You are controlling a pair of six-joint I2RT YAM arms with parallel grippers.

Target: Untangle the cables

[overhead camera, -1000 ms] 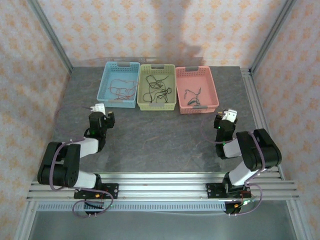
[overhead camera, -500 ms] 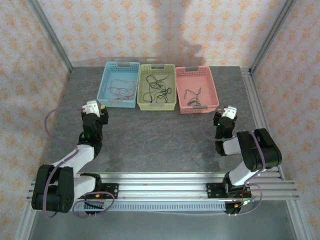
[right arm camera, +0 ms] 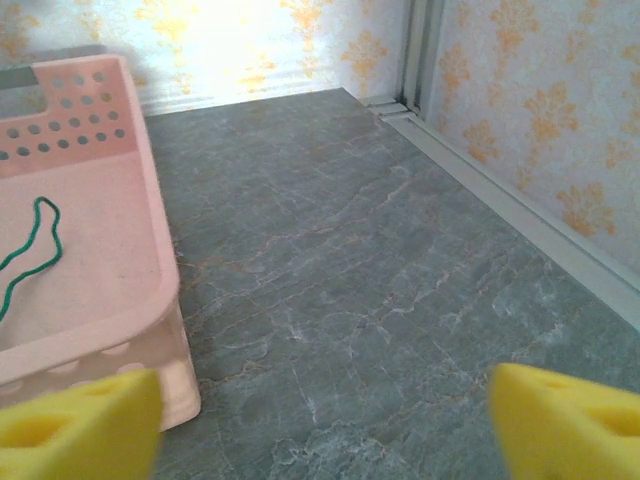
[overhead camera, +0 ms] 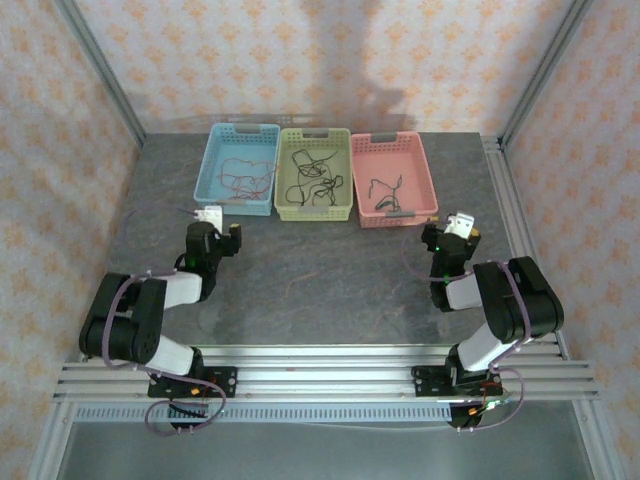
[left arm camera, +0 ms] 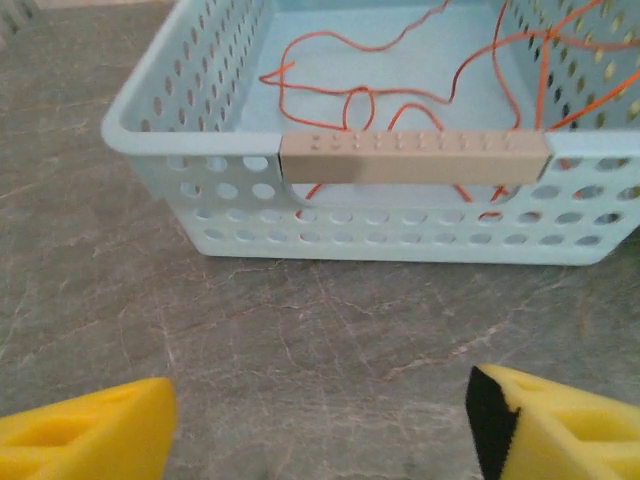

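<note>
Thin reddish cables lie loosely in the blue basket; they look orange-red in the left wrist view. A tangle of black cables sits in the yellow-green basket. A short dark cable lies in the pink basket; it looks green in the right wrist view. My left gripper is open over bare table, just in front of the blue basket. My right gripper is open too, beside the pink basket's near right corner.
The three baskets stand side by side at the back of the grey stone table. A metal frame rail runs along the table's right edge. Patterned walls close in the back and sides.
My left arm has folded back from its stretched pose, and its gripper has shifted right, toward the blue basket's front. The right gripper has hardly moved.
</note>
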